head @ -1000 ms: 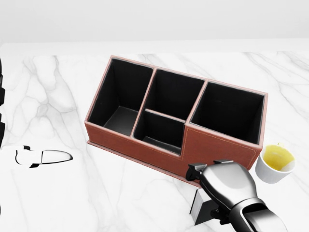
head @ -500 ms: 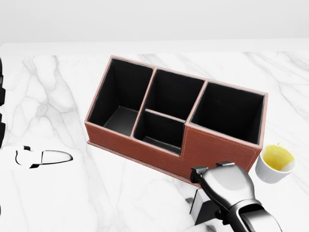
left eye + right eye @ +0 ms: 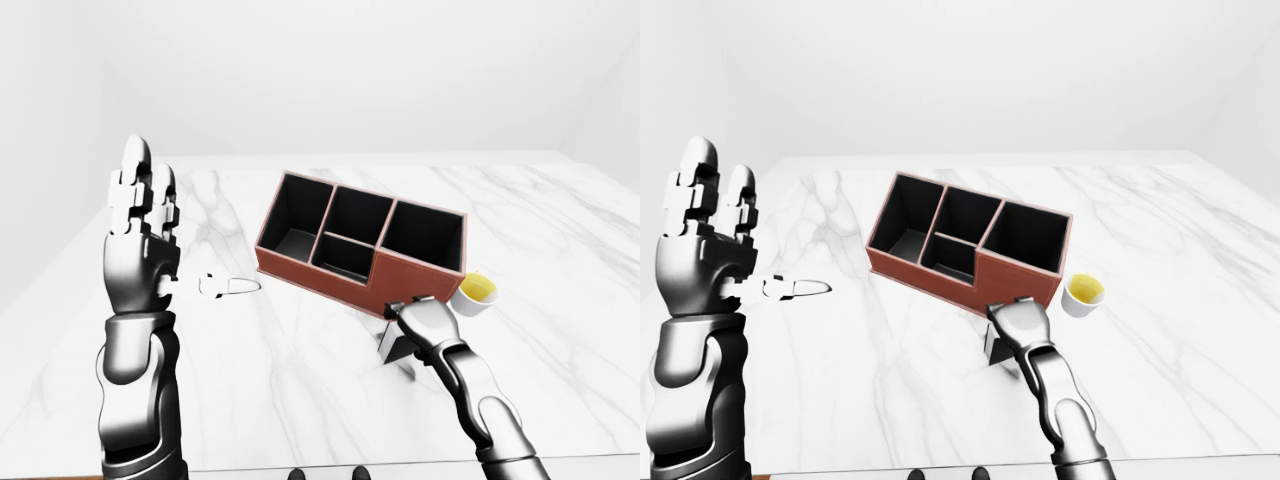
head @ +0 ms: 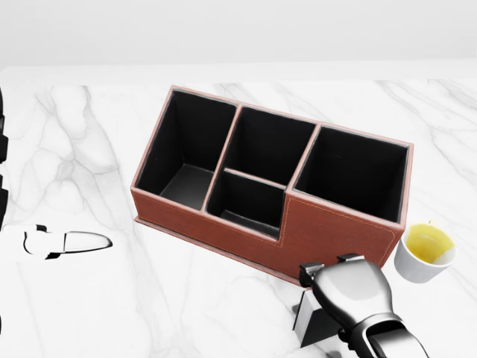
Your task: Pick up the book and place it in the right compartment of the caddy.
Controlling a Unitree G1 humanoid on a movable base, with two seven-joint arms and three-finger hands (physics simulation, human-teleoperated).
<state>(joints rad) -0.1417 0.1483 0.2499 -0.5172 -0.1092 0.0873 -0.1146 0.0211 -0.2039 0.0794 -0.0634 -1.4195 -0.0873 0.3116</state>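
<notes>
The brown caddy (image 4: pixel 339 227) with black compartments stands slanted in the middle of the head view; its right compartment (image 4: pixel 354 175) holds nothing. The book (image 4: pixel 311 319), dark and small, stands on the marble just below the caddy's right end. My right hand (image 4: pixel 349 287) lies over the book's top with its back toward the camera; its fingers are hidden, so the grip does not show. My left hand (image 3: pixel 140 210) is raised at the left of the left-eye view, fingers straight and open, holding nothing.
A white cup (image 4: pixel 425 252) with yellow liquid stands right beside the caddy's right end, close to my right hand. The white and black thing at the left is the thumb of my raised left hand.
My right hand has slid slightly toward the bottom of the head view, over the book. The caddy, the cup and the left arm have not moved.
</notes>
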